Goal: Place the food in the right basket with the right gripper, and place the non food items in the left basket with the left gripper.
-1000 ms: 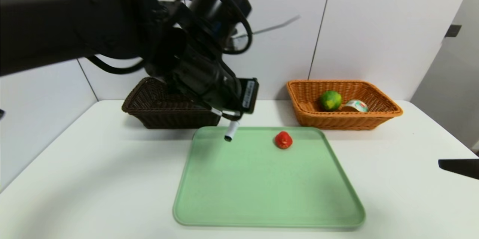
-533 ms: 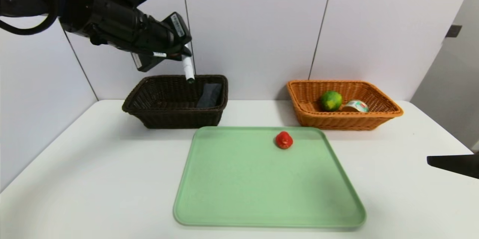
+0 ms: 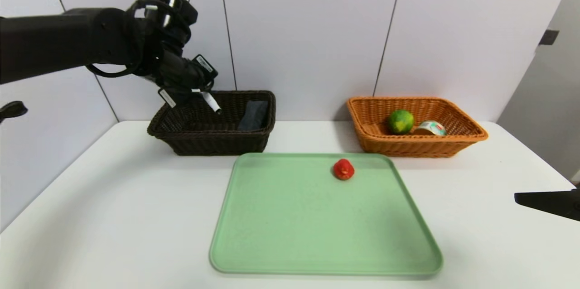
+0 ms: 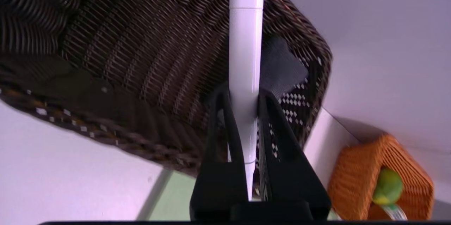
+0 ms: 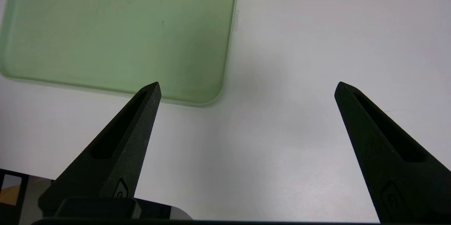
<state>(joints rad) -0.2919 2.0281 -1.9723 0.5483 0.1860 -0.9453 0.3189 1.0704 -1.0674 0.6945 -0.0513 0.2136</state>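
Reaching over the dark brown basket (image 3: 213, 122), the left gripper (image 3: 195, 93) in the head view now sits lower and farther toward the robot's left than half a second ago, when it hung high above the basket's middle. It is clamped on the white marker pen (image 3: 212, 102), whose dark tip now slants down inside the basket's rim instead of pointing straight down above it. The dark grey towel (image 3: 253, 115) leans in the same end of the basket as before. The red knobbly object (image 3: 343, 169) has not moved from the far part of the green tray (image 3: 317, 243), and the green citrus fruit (image 3: 400, 121) and tin can (image 3: 430, 127) lie unchanged in the orange basket (image 3: 417, 144). The right gripper (image 3: 546, 203) has crept slightly inward at the desk's (image 3: 113, 216) right edge. Counted: two baskets, one tray, one fruit, one can, one towel, one pen, one red object.

In the left wrist view, two black fingers (image 4: 220, 140) pinch the single pen (image 4: 245, 59) above the dark basket (image 4: 123, 59), with the towel (image 4: 282, 66) behind it; the orange basket (image 4: 359, 179) with the fruit (image 4: 387, 186) shows farther off.

In the right wrist view, the right gripper (image 5: 246, 87) has its two fingers (image 5: 134, 126) spread wide apart, holding nothing, above the bare desk (image 5: 299, 41) beside one corner of the tray (image 5: 105, 41).
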